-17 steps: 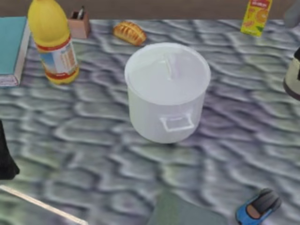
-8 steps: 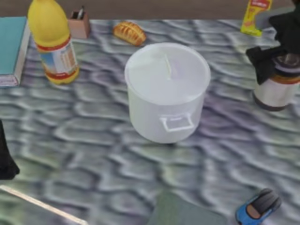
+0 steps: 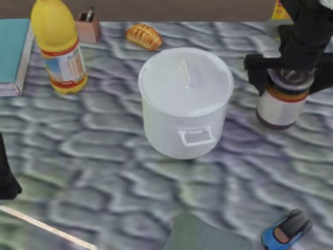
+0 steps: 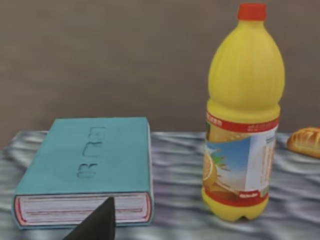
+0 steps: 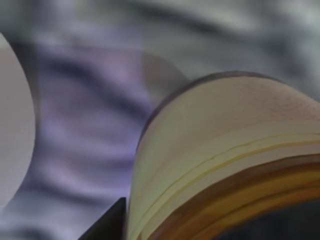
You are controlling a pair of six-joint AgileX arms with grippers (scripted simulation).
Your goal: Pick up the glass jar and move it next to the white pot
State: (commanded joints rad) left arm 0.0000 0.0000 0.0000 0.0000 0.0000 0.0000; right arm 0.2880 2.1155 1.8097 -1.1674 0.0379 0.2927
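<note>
My right end effector [image 3: 289,70] is clamped on the glass jar [image 3: 281,101] at its lid, jar hanging upright directly beneath it. Jar sits near the white pot [image 3: 185,101], on the pot's right, not touching it. My left end effector [image 3: 7,174] is parked well left of the pot; whether it is wide or narrow I cannot tell.

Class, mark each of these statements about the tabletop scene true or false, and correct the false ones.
1. The right gripper holds the glass jar. True.
2. The jar is to the left of the white pot. False: it is on the pot's right, apart from it.
3. The yellow bottle lies on its side. False: it stands upright.
4. A teal book lies beside the bottle. True.
5. The pot's lid is off. False: the lid is on.
</note>
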